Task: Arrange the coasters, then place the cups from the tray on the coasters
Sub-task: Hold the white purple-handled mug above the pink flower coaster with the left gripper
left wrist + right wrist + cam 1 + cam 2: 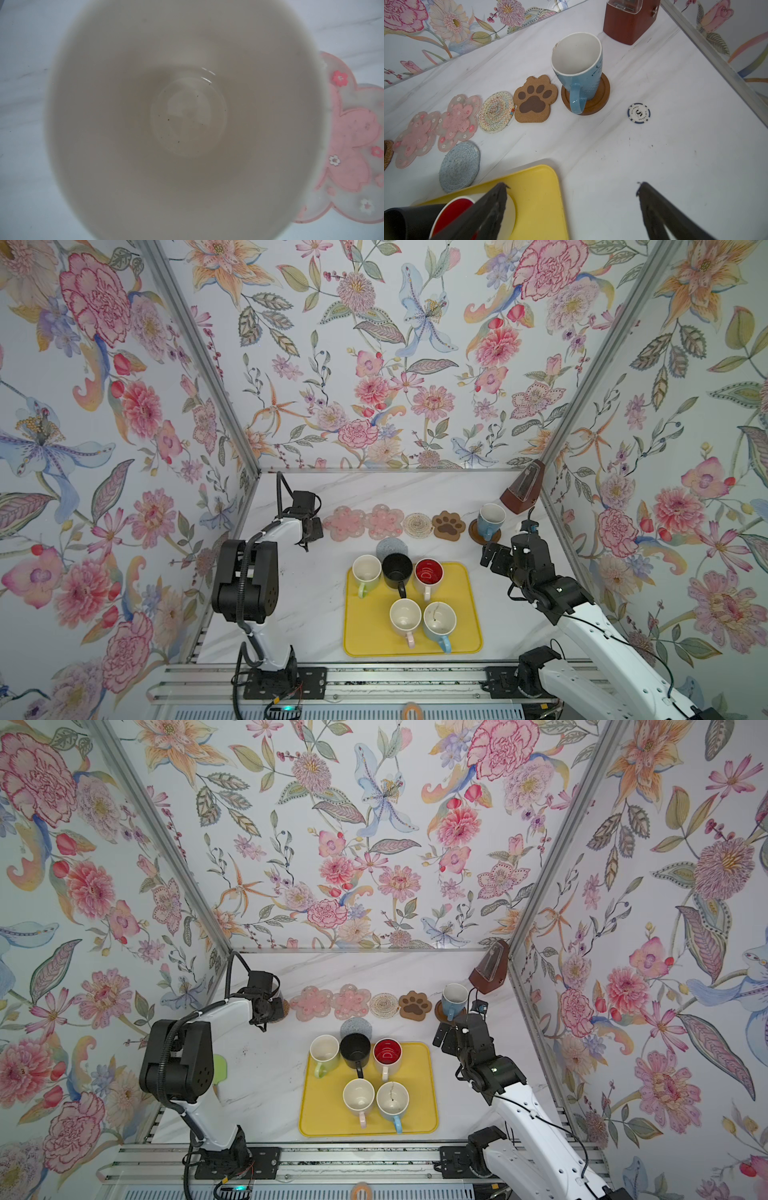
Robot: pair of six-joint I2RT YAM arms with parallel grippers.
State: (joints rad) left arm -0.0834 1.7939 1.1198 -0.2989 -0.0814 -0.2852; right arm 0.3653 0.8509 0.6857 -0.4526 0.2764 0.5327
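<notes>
Setting cup (pixel 187 116) onto rattan coaster (pixel 387 155), bench far-left side; left gripper (pixel 311 531) closed, seemingly gripping it. Right gripper (pixel 571 185) wide, empty. Next: release, lift clear.

Yellow tray (pixel 365 635) lower centre, five mugs (pixel 405 614) upright (handles frame-down). Blue mug (pixel 490 520) on wooden coaster (pixel 495 537), centre-right.

walls (pixel 374 364): floral wallpaper | corner posts (pixel 199 356): aluminium | tabletop (pixel 316 614): white marble | front rails (pixel 374 680): metal | light: soft, even
</notes>
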